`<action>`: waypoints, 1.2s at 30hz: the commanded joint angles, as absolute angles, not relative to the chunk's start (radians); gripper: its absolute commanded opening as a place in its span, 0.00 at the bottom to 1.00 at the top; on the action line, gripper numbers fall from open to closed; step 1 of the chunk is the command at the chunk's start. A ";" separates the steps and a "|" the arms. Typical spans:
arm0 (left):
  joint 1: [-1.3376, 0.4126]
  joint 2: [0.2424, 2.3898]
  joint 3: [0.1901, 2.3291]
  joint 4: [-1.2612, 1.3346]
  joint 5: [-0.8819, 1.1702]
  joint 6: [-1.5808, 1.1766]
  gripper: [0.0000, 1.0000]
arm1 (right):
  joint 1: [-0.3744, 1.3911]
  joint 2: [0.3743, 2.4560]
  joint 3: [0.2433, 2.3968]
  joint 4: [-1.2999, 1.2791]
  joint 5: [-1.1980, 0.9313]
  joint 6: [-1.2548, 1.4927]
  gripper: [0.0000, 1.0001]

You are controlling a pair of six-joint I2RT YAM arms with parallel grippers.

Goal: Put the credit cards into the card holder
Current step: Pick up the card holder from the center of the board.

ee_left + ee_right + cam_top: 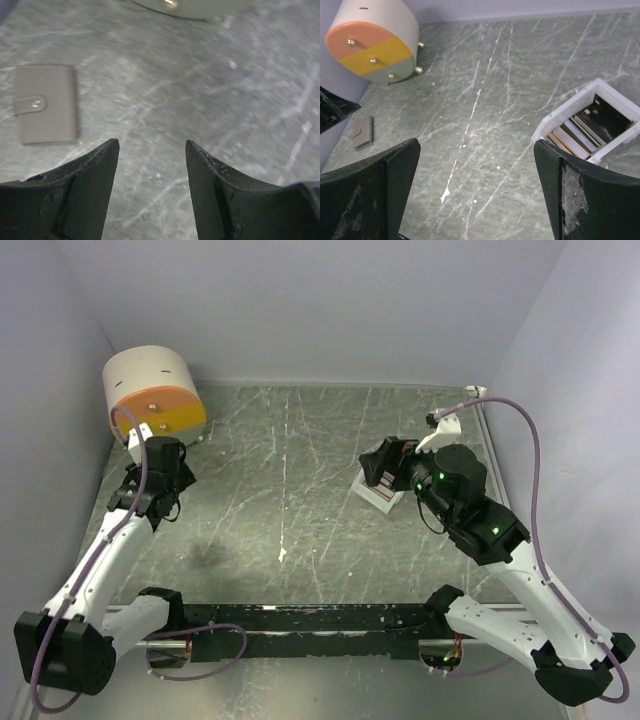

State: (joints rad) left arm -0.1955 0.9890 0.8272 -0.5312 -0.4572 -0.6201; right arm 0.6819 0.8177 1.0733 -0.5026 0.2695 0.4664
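Observation:
The card holder (46, 104) lies closed on the table, taupe-grey, snap tab fastened, to the left of and beyond my left gripper (151, 150). That gripper hangs above bare table, open, with nothing between its fingers. From the right wrist the card holder (364, 132) appears far left, below the drum. Several credit cards (577, 135) stand on edge in a white slotted tray (560, 116). My right gripper (476, 145) is open wide and empty, its right finger beside the tray's near corner. In the top view the left arm hides the card holder, and my right gripper (392, 462) hovers at the tray (378, 492).
A large round cream drum (155, 390) with an orange and yellow face stands at the back left, just beyond my left gripper (165, 452). Grey walls close in the table on the left, back and right. The marbled tabletop (290, 490) stretches between the two arms.

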 commanded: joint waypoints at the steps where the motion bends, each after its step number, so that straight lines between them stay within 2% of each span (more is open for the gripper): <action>1: -0.101 1.045 0.854 -0.523 -0.660 -0.743 0.66 | 0.678 0.851 1.153 -0.506 0.260 0.413 1.00; 6: 0.115 1.107 0.816 -0.486 -0.592 -0.860 0.67 | 0.678 0.898 1.218 -0.543 0.281 0.400 1.00; 9: 0.149 1.146 0.829 -0.519 -0.601 -0.914 0.68 | 0.679 0.921 1.260 -0.565 0.274 0.404 0.99; 11: 0.164 1.148 0.813 -0.489 -0.599 -0.955 0.65 | 0.677 0.928 1.273 -0.568 0.264 0.411 0.99; 14: 0.232 1.183 0.766 -0.363 -0.487 -0.924 0.66 | 0.678 0.924 1.264 -0.552 0.241 0.424 0.98; 18: 0.306 1.334 0.842 -0.434 -0.405 -0.936 0.64 | 0.678 0.931 1.279 -0.559 0.220 0.399 0.97; 24: 0.340 1.410 0.852 -0.412 -0.411 -0.929 0.68 | 0.678 0.936 1.322 -0.616 0.252 0.383 0.97; 36: 0.387 1.526 0.841 -0.427 -0.362 -0.921 0.68 | 0.678 0.886 1.308 -0.660 0.292 0.322 0.97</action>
